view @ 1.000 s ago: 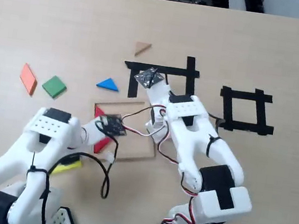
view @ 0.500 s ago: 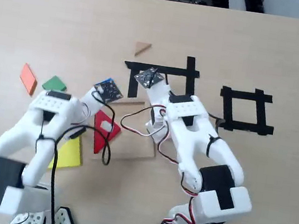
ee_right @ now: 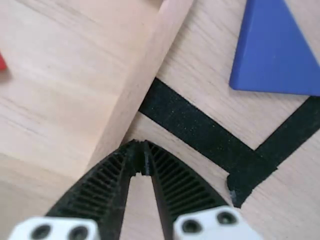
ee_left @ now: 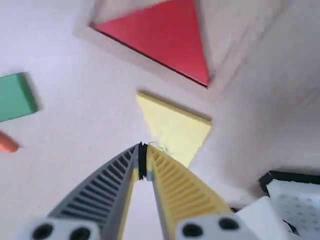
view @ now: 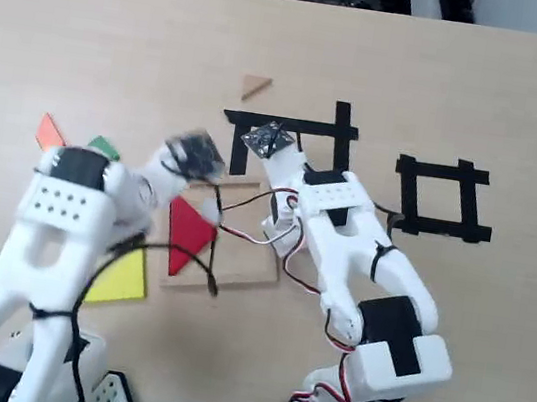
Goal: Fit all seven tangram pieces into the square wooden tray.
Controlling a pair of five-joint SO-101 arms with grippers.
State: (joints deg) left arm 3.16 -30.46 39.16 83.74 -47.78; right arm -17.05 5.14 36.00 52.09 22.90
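**Q:** What lies nearest the arm bases?
**A:** A flat yellow triangular piece (view: 121,278). It lies on the table just outside the square wooden tray (view: 247,277), on the left arm's side.

**Q:** What does the tray hold?
**A:** One flat red triangular piece (view: 186,232), lying on the pale wood floor towards the tray's left-arm side.

**Q:** How do the grippers stand?
**A:** The left gripper (ee_left: 142,162) has its jaws pressed together on nothing. It sits over the table near a corner of the yellow triangular piece. The right gripper (ee_right: 141,160) also has its jaws pressed together and holds nothing. It is just outside the tray's raised rim, beside a black tape outline (ee_right: 200,132).

**Q:** What lies beyond?
**A:** A flat blue triangular piece (ee_right: 272,55) lies just beside that tape. A flat green piece (view: 105,147) and a flat orange piece (view: 48,131) lie near each other, well apart from the tray. A second black tape outline (view: 441,199) lies on the right arm's side. Farthest out is a small tan wooden triangle (view: 256,86).
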